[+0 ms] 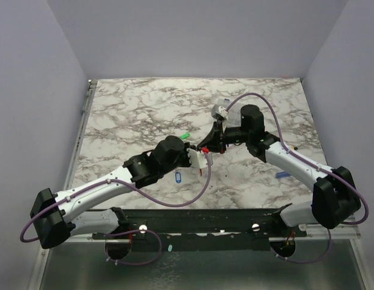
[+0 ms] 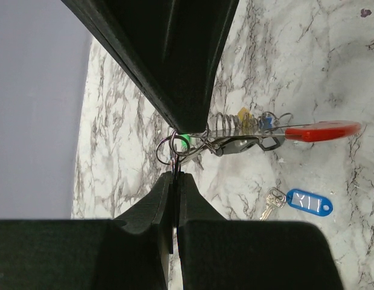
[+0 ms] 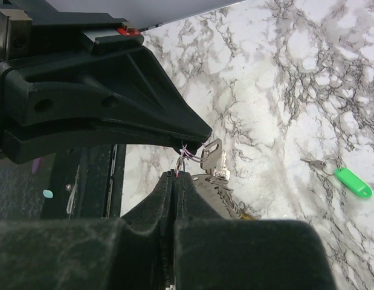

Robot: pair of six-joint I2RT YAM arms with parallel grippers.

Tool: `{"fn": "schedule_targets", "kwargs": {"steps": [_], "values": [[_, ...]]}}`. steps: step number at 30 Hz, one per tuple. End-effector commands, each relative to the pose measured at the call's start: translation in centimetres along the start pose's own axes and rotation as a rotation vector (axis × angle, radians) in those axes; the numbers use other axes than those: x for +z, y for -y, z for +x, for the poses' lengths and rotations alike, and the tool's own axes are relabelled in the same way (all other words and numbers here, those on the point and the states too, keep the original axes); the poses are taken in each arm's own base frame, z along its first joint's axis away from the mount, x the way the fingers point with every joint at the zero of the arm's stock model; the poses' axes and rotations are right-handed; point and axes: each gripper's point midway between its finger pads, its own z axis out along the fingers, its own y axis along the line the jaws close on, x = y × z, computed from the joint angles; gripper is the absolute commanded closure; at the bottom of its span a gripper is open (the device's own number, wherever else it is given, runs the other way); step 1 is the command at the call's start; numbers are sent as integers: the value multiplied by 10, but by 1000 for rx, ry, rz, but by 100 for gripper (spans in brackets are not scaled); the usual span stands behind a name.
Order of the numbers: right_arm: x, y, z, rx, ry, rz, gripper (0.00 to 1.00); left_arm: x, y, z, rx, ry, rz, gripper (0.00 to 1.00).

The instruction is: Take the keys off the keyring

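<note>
Above the middle of the table my two grippers meet tip to tip. My left gripper [image 2: 176, 174] is shut on the thin wire keyring [image 2: 165, 151]. From the opposite side my right gripper [image 3: 176, 175] is shut on the same keyring [image 3: 184, 157]. Off the ring hangs a bunch of keys [image 2: 235, 144] with a red tag [image 2: 322, 130] and a yellow tag [image 2: 242, 114]. A silver key [image 3: 211, 155] of that bunch shows in the right wrist view. A blue-tagged key [image 2: 306, 202] and a green-tagged key [image 3: 352, 182] lie loose on the marble.
A clear plastic box [image 1: 222, 110] stands behind the right arm. A small blue stick [image 1: 281, 174] lies at the right. The loose blue-tagged key [image 1: 178, 177] lies below the left wrist, the green-tagged one [image 1: 187, 136] just behind it. Grey walls enclose the marble table [image 1: 132, 115].
</note>
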Motion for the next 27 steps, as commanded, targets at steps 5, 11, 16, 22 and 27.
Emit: {"fn": "schedule_targets", "kwargs": {"steps": [5, 11, 16, 22, 27], "values": [[-2, 2, -4, -23, 10, 26, 99, -12, -20, -24, -40, 75, -35, 100], [-1, 20, -1, 48, 5, 124, 99, -20, -27, -40, -13, 138, -31, 100], [0, 20, -1, 85, 8, 125, 99, -18, -23, -50, 78, 161, 4, 100], [1, -10, -7, 68, 24, -36, 91, -15, -22, -50, 184, 139, 7, 100], [-7, -20, -14, 0, 6, -85, 53, -24, -26, -50, 236, 160, -11, 100]]}}
